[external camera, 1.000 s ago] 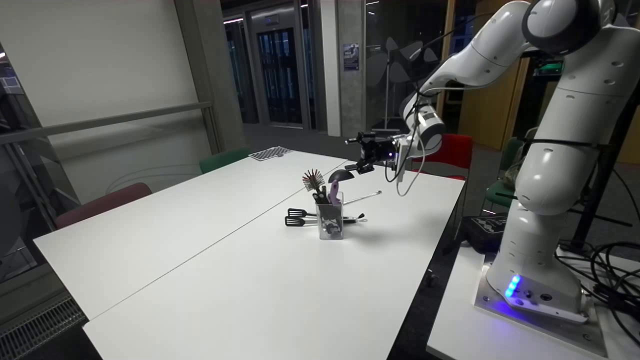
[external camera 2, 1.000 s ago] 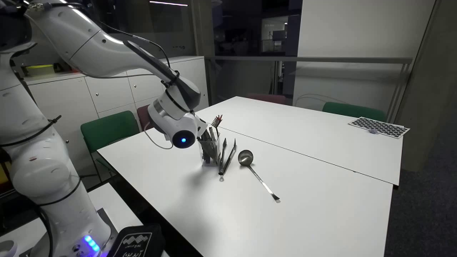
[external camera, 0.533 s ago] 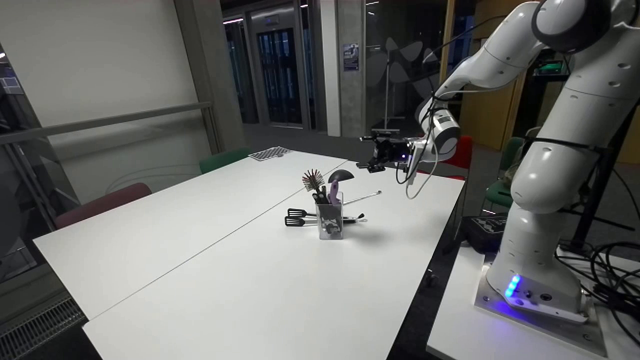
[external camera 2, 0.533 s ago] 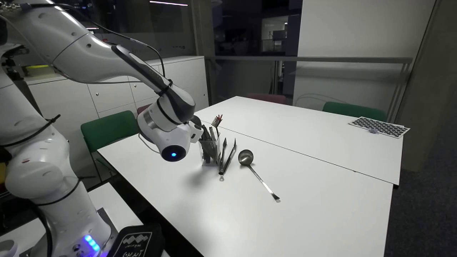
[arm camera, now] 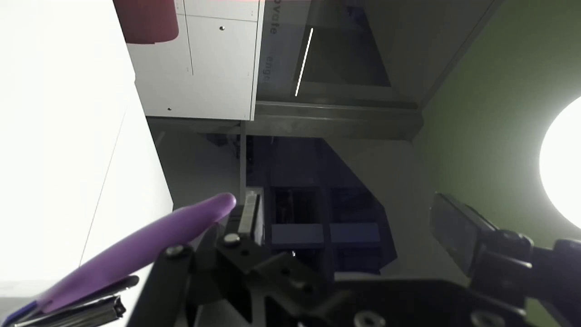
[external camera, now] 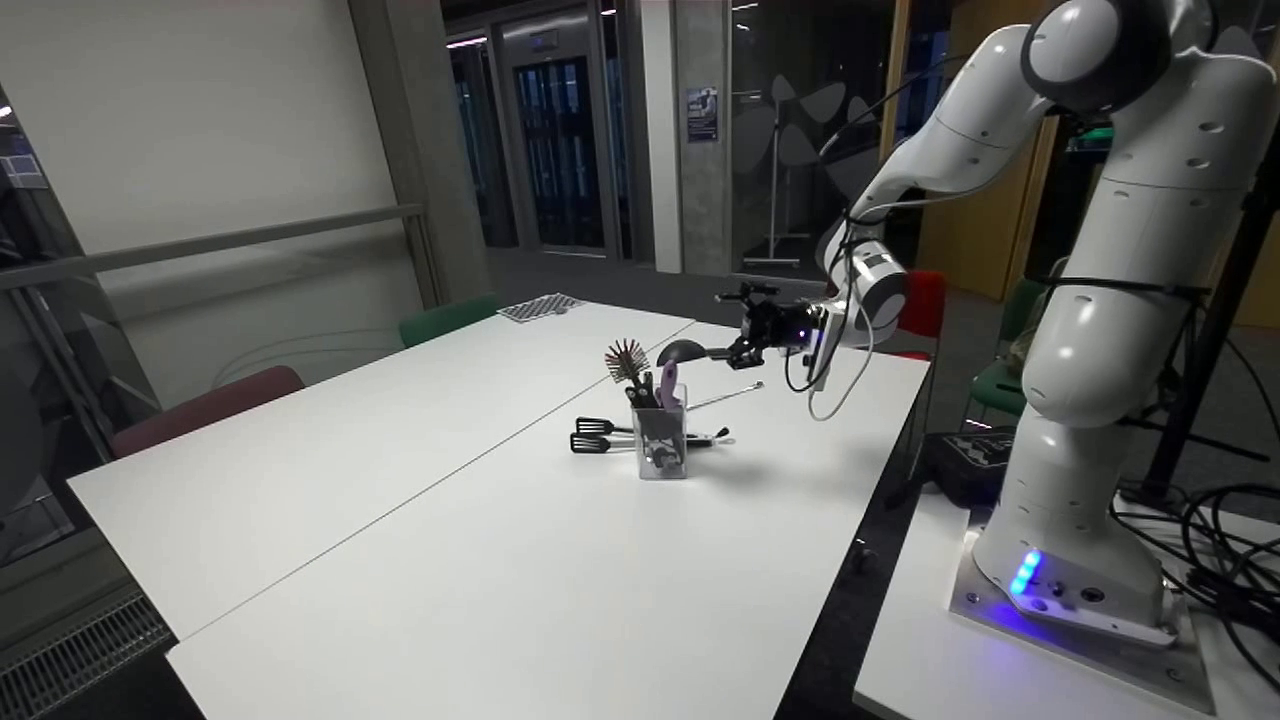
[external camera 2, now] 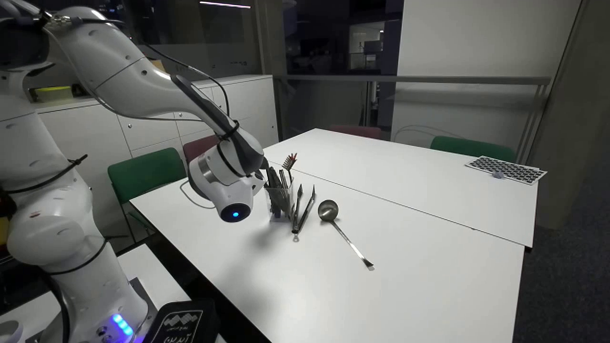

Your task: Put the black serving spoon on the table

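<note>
hovering empty and spread apart, the hand [arm camera: 348, 218] is near what looks like the black serving spoon [external camera: 681, 351], head up in the clear holder [external camera: 677, 430], so gripping and laying it on the table [external camera: 450, 560] remain.

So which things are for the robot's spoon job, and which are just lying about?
For the job:
black serving spoon, probably the dark rounded head above the clear holder
open gripper
big white table

Not for the job:
purple-handled utensil
bristly brush
black tongs-like tool
metal ladle
patterned board
</note>
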Tool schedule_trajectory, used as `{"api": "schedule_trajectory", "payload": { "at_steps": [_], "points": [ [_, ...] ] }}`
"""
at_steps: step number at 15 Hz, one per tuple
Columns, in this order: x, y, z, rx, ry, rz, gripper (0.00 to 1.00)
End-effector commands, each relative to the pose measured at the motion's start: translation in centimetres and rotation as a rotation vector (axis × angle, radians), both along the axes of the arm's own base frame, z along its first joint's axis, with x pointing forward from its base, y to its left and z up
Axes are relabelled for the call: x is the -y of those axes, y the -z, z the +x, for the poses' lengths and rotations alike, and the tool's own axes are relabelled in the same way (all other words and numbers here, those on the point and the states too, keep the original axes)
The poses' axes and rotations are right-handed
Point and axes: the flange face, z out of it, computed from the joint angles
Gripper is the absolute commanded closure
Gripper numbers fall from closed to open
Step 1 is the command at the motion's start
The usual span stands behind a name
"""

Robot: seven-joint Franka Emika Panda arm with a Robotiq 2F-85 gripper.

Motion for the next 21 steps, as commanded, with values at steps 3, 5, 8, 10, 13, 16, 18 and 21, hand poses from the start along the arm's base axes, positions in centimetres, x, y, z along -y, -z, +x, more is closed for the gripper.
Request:
{"api": "schedule_trajectory", "payload": {
  "at_steps": [3,5,8,10,13,16,18,21],
  "points": [
    [-0.9,2.8,-0.2,-0.011,-0.042,0.056,0.0],
    [-0.7,3.2,0.0,-0.013,-0.041,0.058,0.0],
    [0.4,3.3,0.8,-0.015,-0.025,0.051,0.0],
    [1.3,2.8,1.8,-0.003,-0.019,0.044,0.0],
    [2.6,1.8,3.3,0.019,-0.003,0.016,0.0],
    [3.6,1.1,4.1,0.046,0.011,0.004,0.0],
    [3.9,1.2,4.4,0.052,0.017,0.0,0.0],
    [4.1,1.7,4.5,0.039,0.026,0.0,0.0]
  ]
}}
